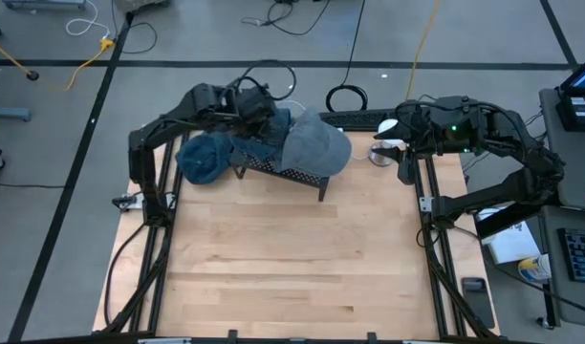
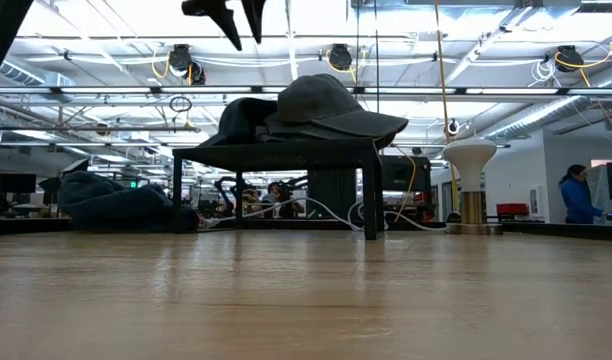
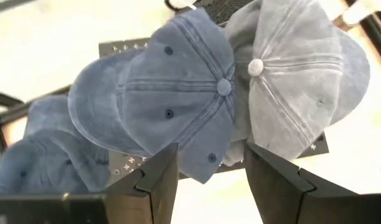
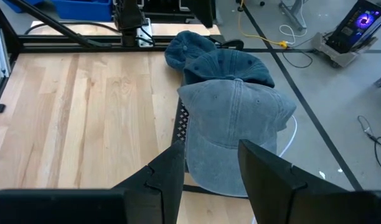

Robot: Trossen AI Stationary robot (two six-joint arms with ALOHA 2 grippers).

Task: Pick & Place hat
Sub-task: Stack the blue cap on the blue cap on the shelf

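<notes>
Soft, light washed-cotton caps are seen: the blue hat lies just beyond the left gripper, fingers parted and empty; its stiffer brim would be best pinched.

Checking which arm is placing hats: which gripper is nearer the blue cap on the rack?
Left. The left gripper hovers open directly above the blue cap; the right gripper waits open off the rack's far end.

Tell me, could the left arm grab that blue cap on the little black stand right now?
Probably yes: the left gripper hangs just above the blue cap with its fingers apart, and nothing lies between them.
</notes>
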